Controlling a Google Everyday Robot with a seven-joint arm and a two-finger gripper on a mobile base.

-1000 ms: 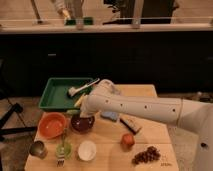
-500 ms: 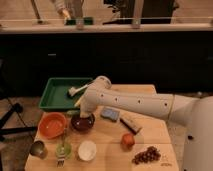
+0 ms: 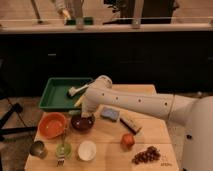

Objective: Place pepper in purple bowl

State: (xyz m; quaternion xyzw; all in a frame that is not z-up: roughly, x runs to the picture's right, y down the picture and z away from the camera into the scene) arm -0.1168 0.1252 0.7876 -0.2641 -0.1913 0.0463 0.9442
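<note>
The purple bowl [image 3: 81,123] stands on the wooden table, left of centre, between the orange bowl and the blue sponge. My white arm [image 3: 135,102] reaches in from the right and bends down over it. My gripper [image 3: 85,115] hangs at the arm's end, right above the bowl's rim, shut, mostly hidden by the wrist. The pepper is hidden; I cannot tell whether it is in the gripper or in the bowl.
A green tray [image 3: 56,95] at the back left holds a white item [image 3: 75,90]. Around the purple bowl are an orange bowl [image 3: 51,125], a small white bowl [image 3: 87,150], a metal cup [image 3: 37,148], a blue sponge [image 3: 110,114], a red-orange fruit [image 3: 128,140] and grapes [image 3: 146,155].
The arm's end has barely moved and is still over the purple bowl.
</note>
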